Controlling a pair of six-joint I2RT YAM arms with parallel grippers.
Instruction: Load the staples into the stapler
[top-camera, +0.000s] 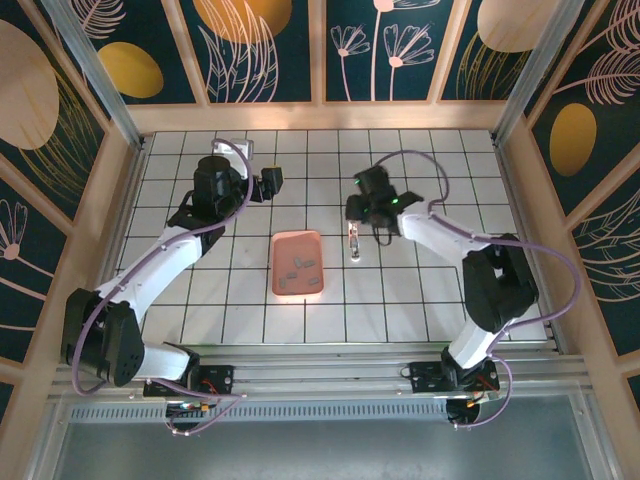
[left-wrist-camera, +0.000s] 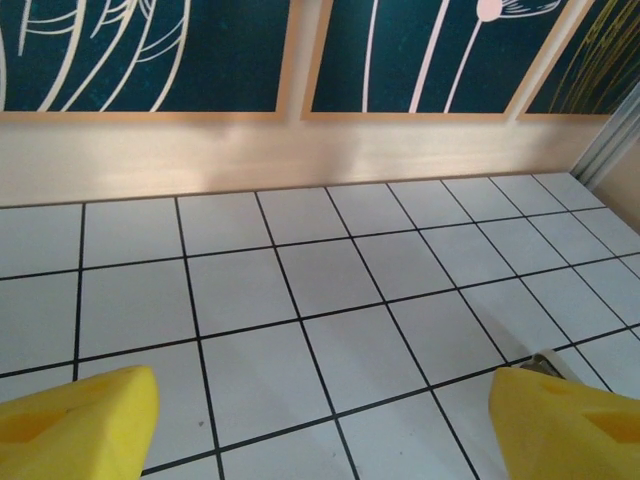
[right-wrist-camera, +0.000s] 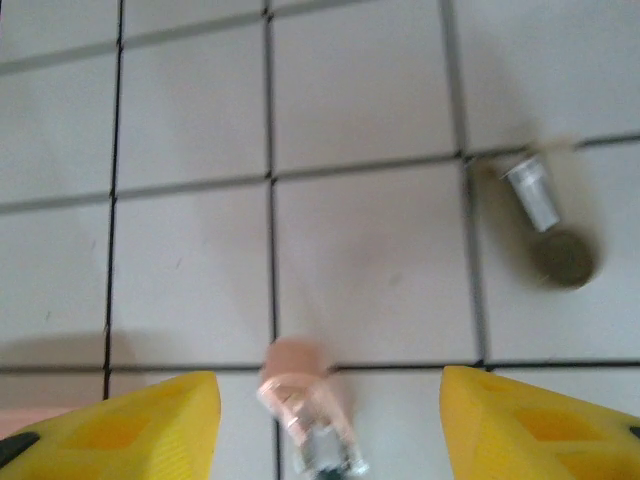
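Note:
The small pink-and-white stapler (top-camera: 354, 241) lies on the tiled table just right of the salmon tray (top-camera: 281, 246). In the right wrist view the stapler (right-wrist-camera: 305, 410) looks blurred, pink end away from me and silvery metal toward me. My right gripper (right-wrist-camera: 328, 388) is open around it, and neither yellow finger touches it. From above, the right gripper (top-camera: 356, 220) hovers at the stapler's far end. Small grey staples (top-camera: 301, 262) lie inside the tray. My left gripper (top-camera: 270, 182) is open at the back left over bare tiles, with nothing between its fingers (left-wrist-camera: 80, 420).
A small silvery cylinder (right-wrist-camera: 532, 190) and a grey round disc (right-wrist-camera: 565, 258) lie on the tiles beyond and to the right of the stapler. The wooden back wall (left-wrist-camera: 300, 150) rises close ahead of the left gripper. A small grey object (left-wrist-camera: 543, 362) peeks out beside its right finger.

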